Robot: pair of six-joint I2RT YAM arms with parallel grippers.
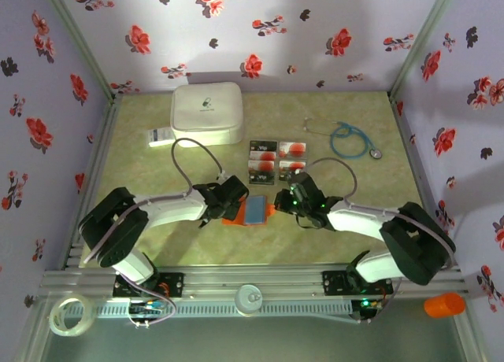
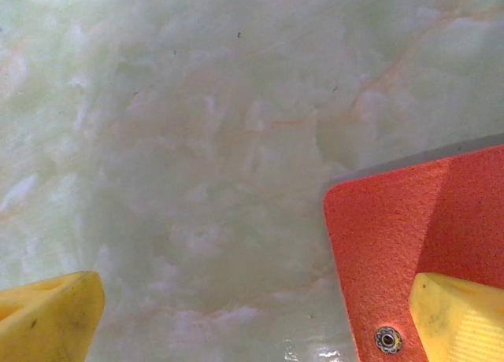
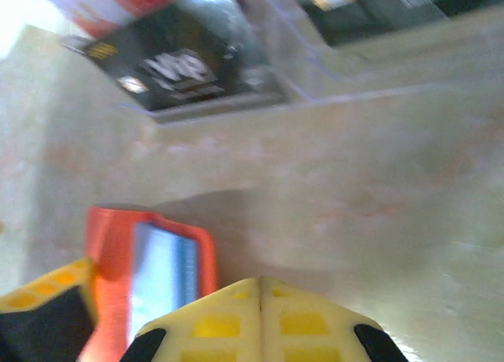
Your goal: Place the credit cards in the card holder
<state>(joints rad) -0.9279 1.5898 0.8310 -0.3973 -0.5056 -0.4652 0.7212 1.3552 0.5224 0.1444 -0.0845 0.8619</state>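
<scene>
The card holder [image 1: 253, 211] lies open on the table, orange-red with a bluish-grey inside. My left gripper [image 1: 231, 208] is open at its left edge. In the left wrist view that gripper [image 2: 252, 323] stands wide, one yellow finger [image 2: 457, 319] over the holder's orange flap [image 2: 386, 244], the other over bare table. My right gripper [image 1: 278, 205] is shut and empty just right of the holder. Its closed fingertips [image 3: 260, 299] sit beside the holder [image 3: 118, 236]. Several credit cards [image 1: 277, 161] lie in a block behind the holder; one dark card [image 3: 189, 71] is blurred.
A big white rounded case [image 1: 206, 114] and a white label [image 1: 160, 136] sit at the back left. A teal stethoscope [image 1: 350, 139] lies at the back right. Outside the front rail are a tape roll [image 1: 69, 315] and an orange cylinder [image 1: 445, 304].
</scene>
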